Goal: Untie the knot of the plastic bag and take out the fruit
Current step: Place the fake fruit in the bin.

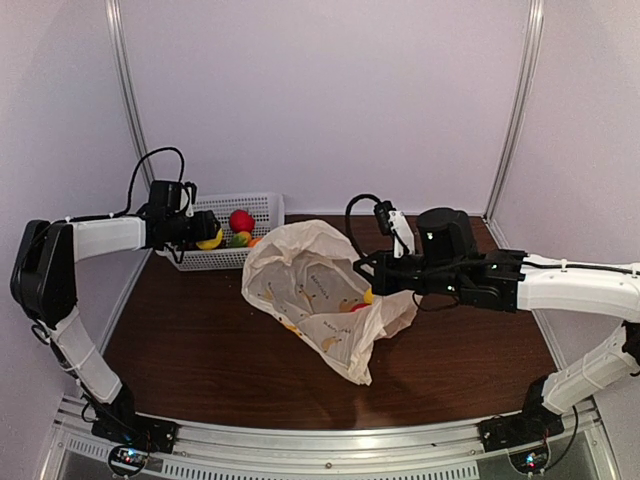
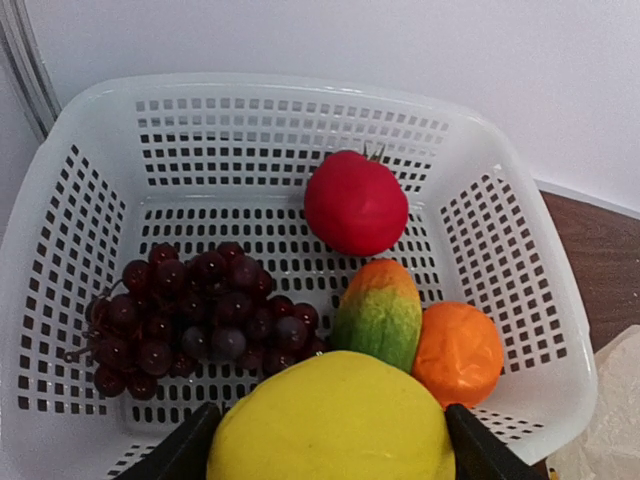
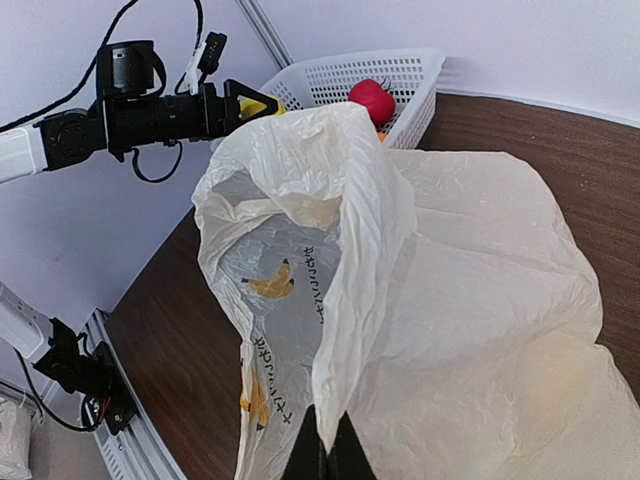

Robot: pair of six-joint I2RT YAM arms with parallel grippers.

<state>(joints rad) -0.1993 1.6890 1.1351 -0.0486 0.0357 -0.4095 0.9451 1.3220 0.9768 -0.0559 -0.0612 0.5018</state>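
Two arms are busy. The left end effector [image 2: 330, 462] pinches a yellow fruit [image 2: 335, 420] above the white basket [image 2: 500, 200], which holds a red fruit [image 2: 355, 203], a green-orange fruit [image 2: 378, 312], an orange fruit [image 2: 458, 352] and dark grapes [image 2: 190, 320]. The right end effector [image 3: 325, 462], pressed together, pinches the rim of the plastic bag [image 3: 470, 300], which lies open-mouthed on the counter [image 1: 200, 350] beside the basket.

Crinkly plastic bag [image 3: 480, 300], perforated plastic basket [image 2: 300, 88]
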